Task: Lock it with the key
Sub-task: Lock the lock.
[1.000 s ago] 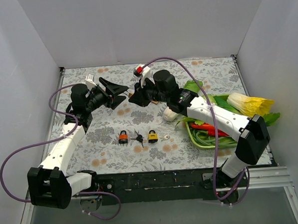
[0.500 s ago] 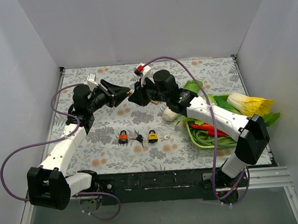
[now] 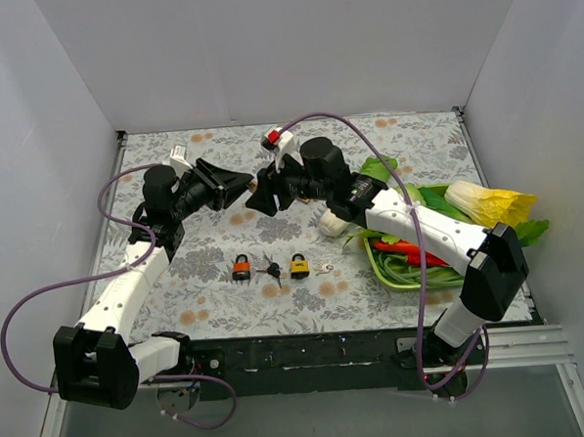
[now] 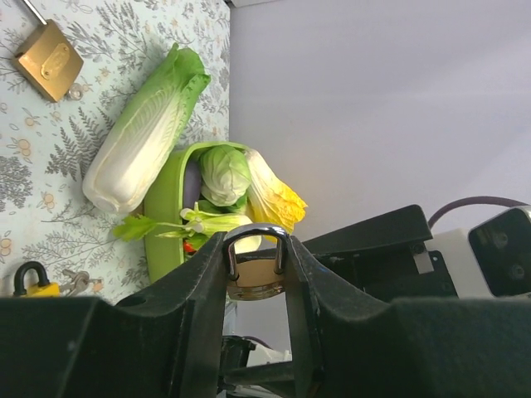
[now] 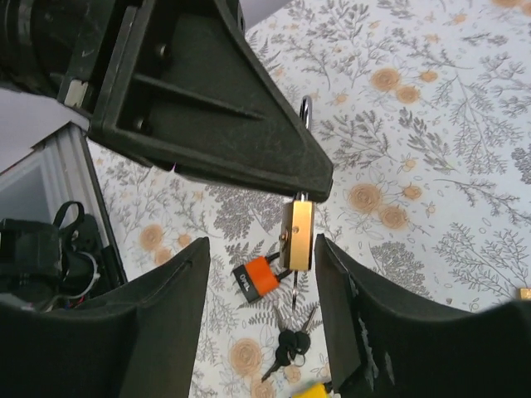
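My left gripper (image 3: 241,186) is shut on the steel shackle of a brass padlock (image 4: 255,272) and holds it in the air, body pointing towards my right gripper. The same padlock (image 5: 297,235) is between the open fingers of my right gripper (image 5: 261,249), closer to its right finger (image 5: 344,307); I cannot tell if it touches. A thin silver strip shows below the padlock; I cannot tell if it is a key. My right gripper (image 3: 262,196) meets the left one above the mat. A bunch of black-headed keys (image 3: 271,269) lies on the mat.
An orange padlock (image 3: 241,269) and a yellow padlock (image 3: 299,266) lie beside the keys, with a small silver key (image 3: 324,269) to the right. Another brass padlock (image 4: 50,50) lies on the mat. A green tray (image 3: 378,263) of vegetables and a napa cabbage (image 3: 489,204) are at the right.
My left gripper has closed on the brass padlock, and my right gripper has shifted slightly left. The two gripper tips now meet.
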Controlling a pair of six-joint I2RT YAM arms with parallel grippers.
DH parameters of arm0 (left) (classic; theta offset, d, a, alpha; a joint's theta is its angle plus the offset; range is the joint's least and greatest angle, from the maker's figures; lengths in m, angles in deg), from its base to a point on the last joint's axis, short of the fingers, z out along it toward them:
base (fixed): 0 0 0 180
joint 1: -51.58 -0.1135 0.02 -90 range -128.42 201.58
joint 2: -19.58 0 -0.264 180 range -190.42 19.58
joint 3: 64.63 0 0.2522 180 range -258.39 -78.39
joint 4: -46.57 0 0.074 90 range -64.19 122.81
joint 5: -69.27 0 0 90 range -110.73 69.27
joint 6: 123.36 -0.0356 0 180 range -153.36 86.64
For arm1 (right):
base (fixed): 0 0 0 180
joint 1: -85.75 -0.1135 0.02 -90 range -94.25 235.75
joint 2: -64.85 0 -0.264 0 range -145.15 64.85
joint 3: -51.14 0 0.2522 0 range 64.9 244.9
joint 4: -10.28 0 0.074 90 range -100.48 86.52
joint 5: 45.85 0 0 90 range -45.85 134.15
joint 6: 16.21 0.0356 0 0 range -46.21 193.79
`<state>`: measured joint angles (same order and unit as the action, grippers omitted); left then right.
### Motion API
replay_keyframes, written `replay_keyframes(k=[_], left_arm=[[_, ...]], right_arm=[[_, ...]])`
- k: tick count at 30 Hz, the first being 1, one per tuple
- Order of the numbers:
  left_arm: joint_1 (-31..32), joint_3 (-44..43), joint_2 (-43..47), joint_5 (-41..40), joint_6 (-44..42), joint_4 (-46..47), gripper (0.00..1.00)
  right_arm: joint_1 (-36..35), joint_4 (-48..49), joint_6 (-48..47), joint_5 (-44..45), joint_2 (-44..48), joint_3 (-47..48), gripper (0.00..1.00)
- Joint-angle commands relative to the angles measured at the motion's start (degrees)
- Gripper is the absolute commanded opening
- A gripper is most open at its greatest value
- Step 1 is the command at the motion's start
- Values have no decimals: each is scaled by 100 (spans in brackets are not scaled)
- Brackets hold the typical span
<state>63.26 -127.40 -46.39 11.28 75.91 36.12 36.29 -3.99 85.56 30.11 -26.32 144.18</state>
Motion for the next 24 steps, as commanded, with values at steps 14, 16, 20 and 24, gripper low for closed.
replay_keyframes(k=[14,16,20,24], left_arm=[[-193,-117,322,350,-618,-444,0],[-193,-100,366,376,-609,-454,0],[-184,-82,375,367,-592,-480,0],[-149,-99,349,332,-626,-480,0]], right_arm=[[410,-327,-737,-1611,338,-159,48],[410,-335,-755,-1610,302,-124,46],[410,-353,-738,-1584,206,-28,39],[401,-310,-685,-1637,144,34,37]])
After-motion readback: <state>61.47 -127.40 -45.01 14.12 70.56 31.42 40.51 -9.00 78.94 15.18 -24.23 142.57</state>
